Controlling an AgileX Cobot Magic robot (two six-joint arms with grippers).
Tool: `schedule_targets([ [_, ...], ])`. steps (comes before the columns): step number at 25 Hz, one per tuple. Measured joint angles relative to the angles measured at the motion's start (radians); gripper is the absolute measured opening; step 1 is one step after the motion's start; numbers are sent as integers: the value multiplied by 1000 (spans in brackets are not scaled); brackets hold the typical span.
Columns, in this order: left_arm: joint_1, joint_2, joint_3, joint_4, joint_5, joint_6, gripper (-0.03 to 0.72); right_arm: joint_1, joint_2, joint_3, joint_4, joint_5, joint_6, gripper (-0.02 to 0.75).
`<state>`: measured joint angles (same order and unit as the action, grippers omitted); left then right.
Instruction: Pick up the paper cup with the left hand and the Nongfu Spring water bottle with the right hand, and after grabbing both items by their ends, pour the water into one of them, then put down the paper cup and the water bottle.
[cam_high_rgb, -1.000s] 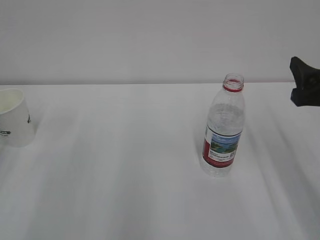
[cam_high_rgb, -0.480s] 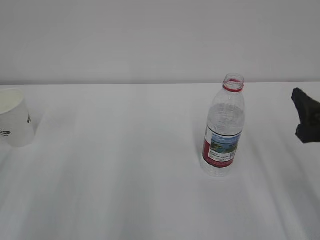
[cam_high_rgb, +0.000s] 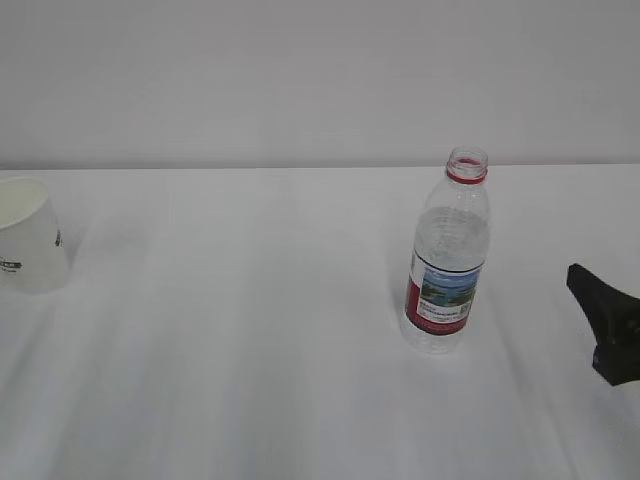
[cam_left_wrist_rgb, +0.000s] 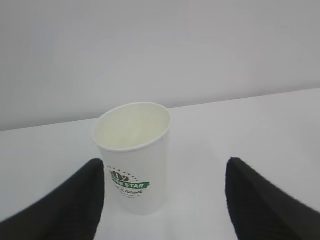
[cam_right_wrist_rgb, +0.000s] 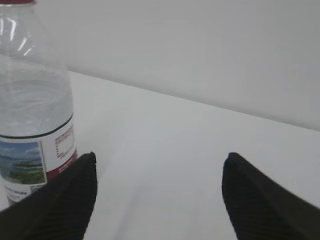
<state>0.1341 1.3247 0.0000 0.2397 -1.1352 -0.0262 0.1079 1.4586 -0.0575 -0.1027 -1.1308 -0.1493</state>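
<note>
My left tool (cam_left_wrist_rgb: 162, 200) gapes wide and empty with the cup (cam_left_wrist_rgb: 134, 155) upright dead ahead between its fingers — right tool (cam_right_wrist_rgb: 157, 200) equally wide, empty, bottle (cam_right_wrist_rgb: 35, 110) upright on the counter (cam_high_rgb: 250, 350) off its left finger.

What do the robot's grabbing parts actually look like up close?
Little of them shows. In each wrist view, two black fingers rise from the bottom corners, broad below and narrowing to blunt tips, with fine ridged inner faces: left gripper, right gripper. In the exterior view only a black, angular piece of the right gripper shows at the right edge. No cables or markings are visible.
</note>
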Motion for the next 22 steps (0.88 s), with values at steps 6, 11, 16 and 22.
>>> schedule_targets([
  [6, 0, 0, 0, 27, 2, -8, 522, 0, 0, 23, -84, -2, 8, 588],
  [11, 0, -2, 0, 27, 54, -46, 516, 0, 8, 36, -133, -5, 21, 588],
  [16, 0, 0, 0, 29, 54, -94, 515, 0, 8, 38, -158, -7, 26, 588],
  [22, 0, 3, 0, 76, 61, -102, 515, 0, 40, 39, -195, -7, 29, 589],
])
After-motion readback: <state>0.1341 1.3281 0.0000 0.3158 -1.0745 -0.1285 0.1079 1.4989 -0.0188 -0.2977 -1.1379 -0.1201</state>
